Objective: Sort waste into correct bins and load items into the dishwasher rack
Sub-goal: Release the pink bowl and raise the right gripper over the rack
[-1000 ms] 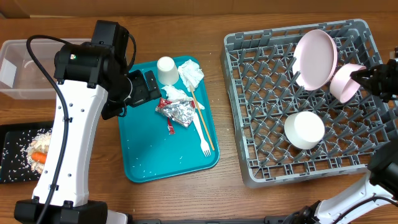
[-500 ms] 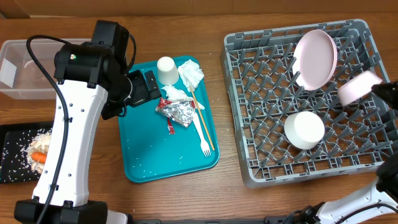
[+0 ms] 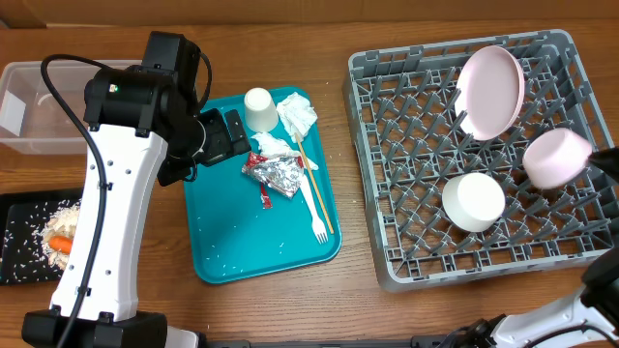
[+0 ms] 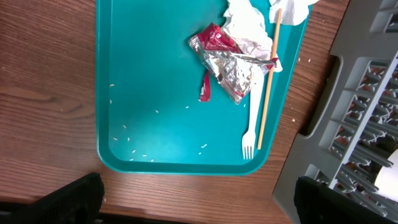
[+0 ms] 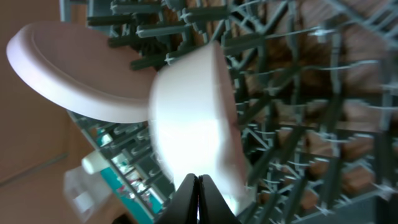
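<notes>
**A:** Grey rack first, from overhead. What is in it?

**B:** A pink plate stands on edge among the pegs at the back. An upturned bowl sits near the middle. A tilted bowl is at the rack's right side, with the right gripper just beside it at the picture's edge.

**A:** And the left side of the wooden table?

**B:** The left gripper hangs over the teal tray. On that tray are a cup, napkins, a foil wrapper, a fork and chopsticks. A clear tub is at far left. Below it, a black tray holds rice and a carrot.

**A:** The left wrist view?

**B:** Its fingers sit in the bottom corners, spread wide with nothing between them. The wrapper lies against a napkin near the tray's top right. The fork and a chopstick lie side by side along its right edge, and stray rice grains dot the tray.

**A:** The right wrist?

**B:** The jaws are pinched together on the rim of the tilted bowl, which fills the centre. The plate leans at upper left, with rack pegs behind both.
</notes>
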Tool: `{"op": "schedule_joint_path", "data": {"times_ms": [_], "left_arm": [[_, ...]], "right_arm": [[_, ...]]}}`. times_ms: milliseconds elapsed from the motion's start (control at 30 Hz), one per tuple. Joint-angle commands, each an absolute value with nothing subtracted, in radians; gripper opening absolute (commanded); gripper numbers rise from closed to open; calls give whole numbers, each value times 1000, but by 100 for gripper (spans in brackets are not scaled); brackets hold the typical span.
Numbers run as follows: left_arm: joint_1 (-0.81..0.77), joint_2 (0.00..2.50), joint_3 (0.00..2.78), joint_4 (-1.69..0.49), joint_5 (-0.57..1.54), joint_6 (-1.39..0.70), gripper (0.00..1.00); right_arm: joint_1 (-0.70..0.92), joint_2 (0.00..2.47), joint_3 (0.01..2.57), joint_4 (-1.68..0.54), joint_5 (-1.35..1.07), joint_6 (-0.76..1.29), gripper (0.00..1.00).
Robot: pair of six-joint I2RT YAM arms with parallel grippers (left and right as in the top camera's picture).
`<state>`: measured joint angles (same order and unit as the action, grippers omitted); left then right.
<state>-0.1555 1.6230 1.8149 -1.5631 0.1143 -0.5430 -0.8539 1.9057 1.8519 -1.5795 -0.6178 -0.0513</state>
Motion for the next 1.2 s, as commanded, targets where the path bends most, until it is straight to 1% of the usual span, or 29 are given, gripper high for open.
{"op": "schedule_joint_path", "data": {"times_ms": [0,200,233,267,400,433,467,500,533,567,600,700,767,900,1067,1133,1167], "left_arm": [[-157,1599,1835,-1562,100,-527,100],[-157,1599,1835,-1562,100,-527,100],[-157,1599,1835,-1562,101,-527,100],[-157,1599,1835,-1562,100,-527,100],[-157,1599,1835,-1562,100,-527,100],[-157,1599,1835,-1562,100,-527,100],[-157,1599,1835,-1562,100,-527,100],[-157,1599,1835,-1562,100,-527,100],[-157,1599,1835,-1562,100,-527,100],[-157,1599,1835,-1562,100,-527,100],[-157,1599,1835,-1562,100,-527,100],[-157,1599,1835,-1562,100,-527,100],[-157,1599,1835,-1562,100,-527,100],[-157,1599,1835,-1562,100,-527,100],[-157,1599,1835,-1562,100,-527,100],[-157,1599,1835,-1562,100,-527,100],[-157,1599,1835,-1562,100,-527,100]], "right_arm": [[-849,1790,1855,-1573,-512,9,9],[-848,1673,1856,-1574,-517,27,17],[-845,1637,1869,-1583,-521,27,23],[-844,1622,1877,-1589,-531,27,24],[-844,1544,1920,-1636,-640,-7,29],[-844,1525,1926,-1647,-672,-20,34],[-844,1499,1929,-1659,-719,-35,41],[-844,1471,1929,-1677,-772,-47,54],[-842,1454,1929,-1691,-813,-66,69],[-834,1431,1929,-1694,-868,-83,81],[-814,1401,1928,-1694,-913,-83,100],[-717,1329,1928,-1694,-961,-83,100],[-592,1279,1928,-1688,-974,-83,100],[-419,1256,1928,-1668,-963,-87,100],[-237,1266,1903,-1613,-859,-77,100],[-181,1280,1879,-1584,-766,-23,100],[-156,1290,1864,-1572,-706,38,100]]}}
